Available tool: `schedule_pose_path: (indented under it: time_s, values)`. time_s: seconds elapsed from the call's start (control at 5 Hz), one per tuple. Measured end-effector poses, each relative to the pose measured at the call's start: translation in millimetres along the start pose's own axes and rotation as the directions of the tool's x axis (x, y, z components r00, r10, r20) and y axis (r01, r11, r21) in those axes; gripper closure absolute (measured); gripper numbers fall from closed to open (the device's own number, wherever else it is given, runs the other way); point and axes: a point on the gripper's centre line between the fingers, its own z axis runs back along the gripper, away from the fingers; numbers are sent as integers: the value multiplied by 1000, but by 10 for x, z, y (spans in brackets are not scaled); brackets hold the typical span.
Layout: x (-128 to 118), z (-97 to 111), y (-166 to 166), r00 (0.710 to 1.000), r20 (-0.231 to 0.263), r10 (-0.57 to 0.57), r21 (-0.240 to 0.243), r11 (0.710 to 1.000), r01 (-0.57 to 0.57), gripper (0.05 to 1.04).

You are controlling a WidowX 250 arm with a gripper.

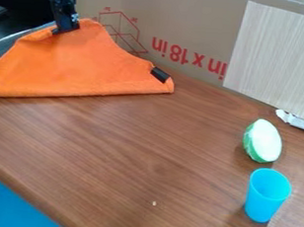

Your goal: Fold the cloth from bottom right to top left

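Gripper (66, 30) is at the upper left, hanging down from the top edge, tips at the upper part of the orange cloth (79, 62), just beside its peak. The end effector is clamped on fabric, holding it up off the table.

Cloth is on the left side of the wooden table (145, 154), roughly a triangle: peak at the top next to the gripper, long lower edge running from the left picture edge to a rounded corner at right. Right side slopes down from the peak to that corner. Black tag (160, 75) sits on the sloping side, near the right corner. Some creasing near the peak.

Rest of scene: cardboard (188, 19) with red print stands behind the table, partly behind the cloth. Pale wood-grain panel (278, 56) is against it at upper right, with a white piece (301, 122) by its lower edge. Green-and-white rounded object (263, 140) is on the table at right, pale face showing. Blue cup (265, 196) stands upright near it, nearer the camera, the two apart. Small pale speck (154, 203) on the near part of the table. Blue surface (9, 203) past the table edge, lower left.
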Motion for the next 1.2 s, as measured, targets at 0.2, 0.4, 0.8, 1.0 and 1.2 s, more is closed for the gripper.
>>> schedule_pose_path:
  time_s: [0.2, 0.4, 0.8, 1.0, 1.2]
  values:
    - [6, -98, 53, 1000, -21, 3, -11, 1000, -3, 1029]
    - [-16, -168, 150, 999, -42, 28, -19, 999, -29, 1007]
    - [-78, -295, 191, 997, -72, 26, -23, 999, -28, 609]
    - [-94, -220, 152, 999, -46, 3, 18, 1000, -3, 312]
    - [-92, 50, 61, 1000, 7, -17, 69, 997, 17, 93]
